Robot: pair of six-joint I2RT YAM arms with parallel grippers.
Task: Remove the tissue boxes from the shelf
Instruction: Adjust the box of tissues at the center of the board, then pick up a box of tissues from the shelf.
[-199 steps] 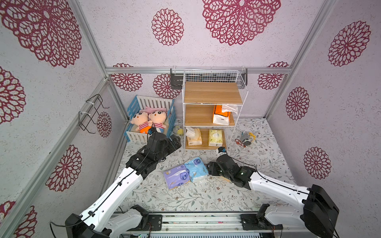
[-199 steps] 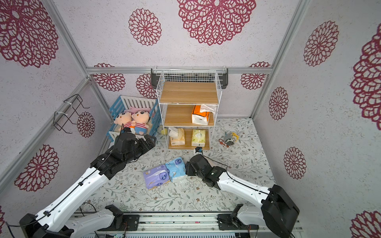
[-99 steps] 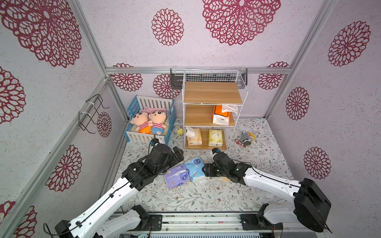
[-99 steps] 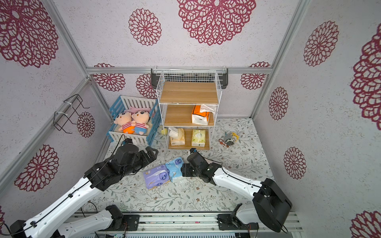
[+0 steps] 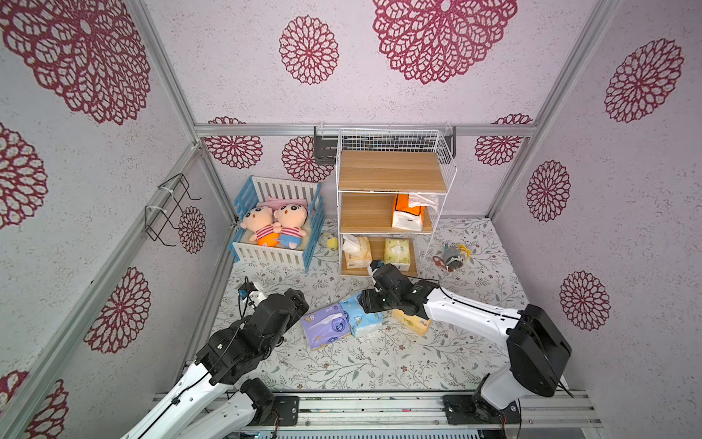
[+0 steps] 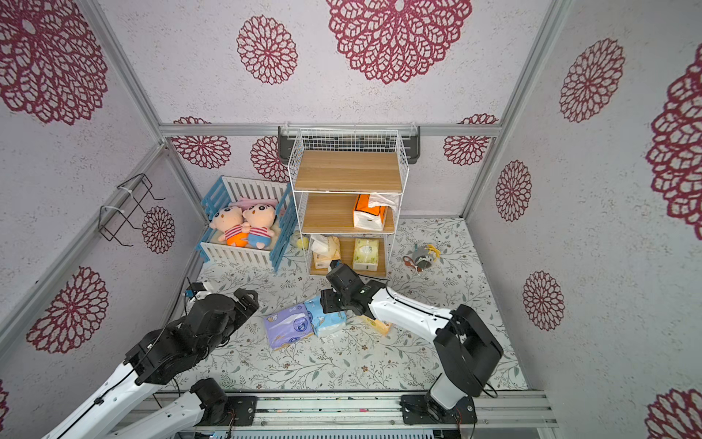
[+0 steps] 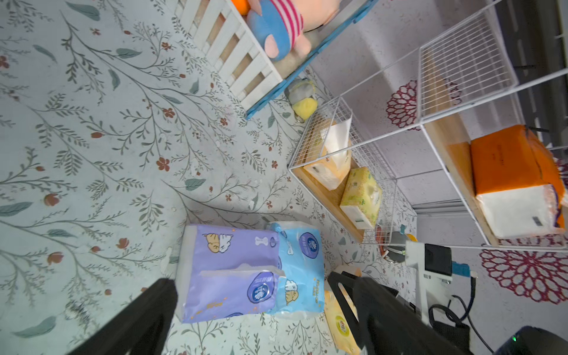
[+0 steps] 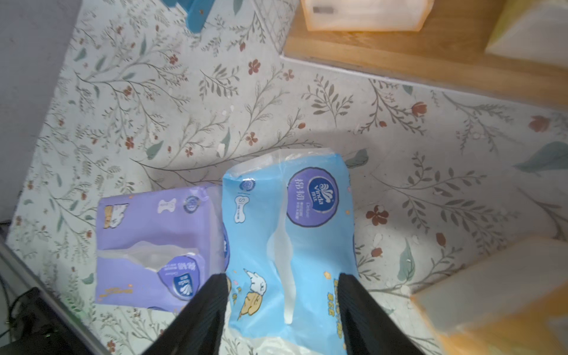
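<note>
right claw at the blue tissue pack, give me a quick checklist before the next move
1. Right claw astride the blue pack: ok
2. Firm grip on it: cannot tell
3. Purple pack clear of it: not ok, they touch
4. Left claw open and empty: ok
5. Shelf emptied: not ok; orange pack, cream pack and green pack are on it

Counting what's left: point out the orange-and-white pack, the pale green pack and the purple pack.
orange-and-white pack (image 5: 407, 219): in a top view, white front face.
pale green pack (image 5: 397, 251): in a top view, top face.
purple pack (image 7: 229, 276): left wrist view, top face.
</note>
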